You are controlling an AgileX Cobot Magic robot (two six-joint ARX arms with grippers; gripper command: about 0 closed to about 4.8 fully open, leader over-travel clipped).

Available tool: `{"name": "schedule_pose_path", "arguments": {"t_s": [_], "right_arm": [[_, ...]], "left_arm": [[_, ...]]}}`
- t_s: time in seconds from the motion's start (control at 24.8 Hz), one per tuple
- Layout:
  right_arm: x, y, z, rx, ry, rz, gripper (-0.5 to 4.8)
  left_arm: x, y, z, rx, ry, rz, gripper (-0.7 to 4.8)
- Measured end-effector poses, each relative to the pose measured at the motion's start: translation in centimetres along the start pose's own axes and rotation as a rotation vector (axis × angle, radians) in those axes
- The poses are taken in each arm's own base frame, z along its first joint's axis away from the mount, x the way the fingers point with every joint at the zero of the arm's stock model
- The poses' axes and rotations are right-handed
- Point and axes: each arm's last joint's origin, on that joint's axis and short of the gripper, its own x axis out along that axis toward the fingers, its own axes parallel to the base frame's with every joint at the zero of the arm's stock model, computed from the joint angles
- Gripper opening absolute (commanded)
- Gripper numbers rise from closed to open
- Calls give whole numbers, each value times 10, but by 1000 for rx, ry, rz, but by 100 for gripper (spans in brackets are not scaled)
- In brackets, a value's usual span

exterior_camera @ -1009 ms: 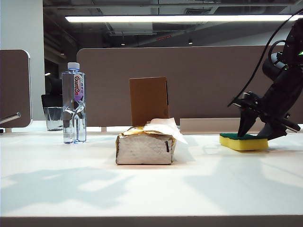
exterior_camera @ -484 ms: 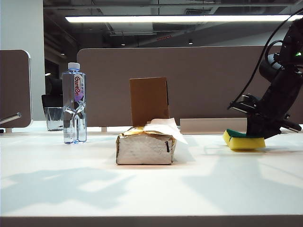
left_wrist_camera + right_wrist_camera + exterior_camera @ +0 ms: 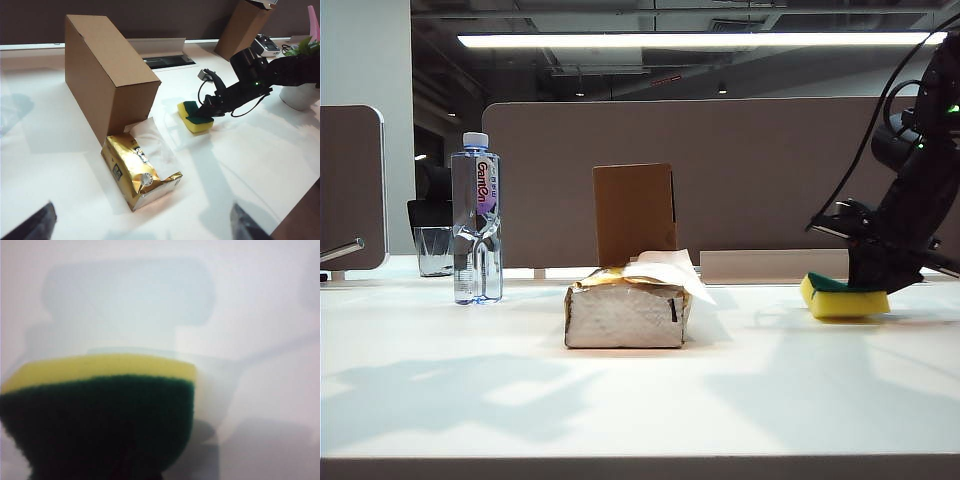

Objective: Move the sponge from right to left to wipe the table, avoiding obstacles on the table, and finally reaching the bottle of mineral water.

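My right claw (image 3: 865, 290), spread over the rectangular yellow foam sponge with the dark green scouring top (image 3: 843, 298) 1 second ago, has now closed on it. The sponge has slid a little rightward on the white table (image 3: 640, 390) and looks shorter, pinched.

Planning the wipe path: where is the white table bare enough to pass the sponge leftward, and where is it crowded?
Bare: the wide front strip of the white table, the stretch between the yellow-and-green sponge in the shut right pincer and the silver-gold tissue pack, and between that pack and the clear water bottle. Crowded: mid-table, where the brown cardboard box stands right behind the pack.
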Motion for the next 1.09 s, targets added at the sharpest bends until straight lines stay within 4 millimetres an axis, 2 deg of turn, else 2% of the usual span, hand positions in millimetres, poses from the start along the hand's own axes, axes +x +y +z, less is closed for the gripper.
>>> {"name": "schedule_pose_path", "arguments": {"t_s": [0.16, 0.32, 0.65, 0.89, 1.09], "right_arm": [[-7, 1, -5, 6, 24, -20, -9], [-11, -1, -17, 7, 20, -25, -9], [-22, -4, -63, -11, -48, -16, -9], [-38, -5, -109, 11, -73, -13, -9], [-50, -5, -136, 34, -80, -17, -9]], "left_arm": [[0, 0, 0, 0, 0, -1, 479], [0, 0, 0, -1, 1, -3, 479], [0, 0, -1, -4, 4, -7, 479], [0, 0, -1, -5, 5, -7, 479], [0, 0, -1, -5, 5, -7, 479]]}}
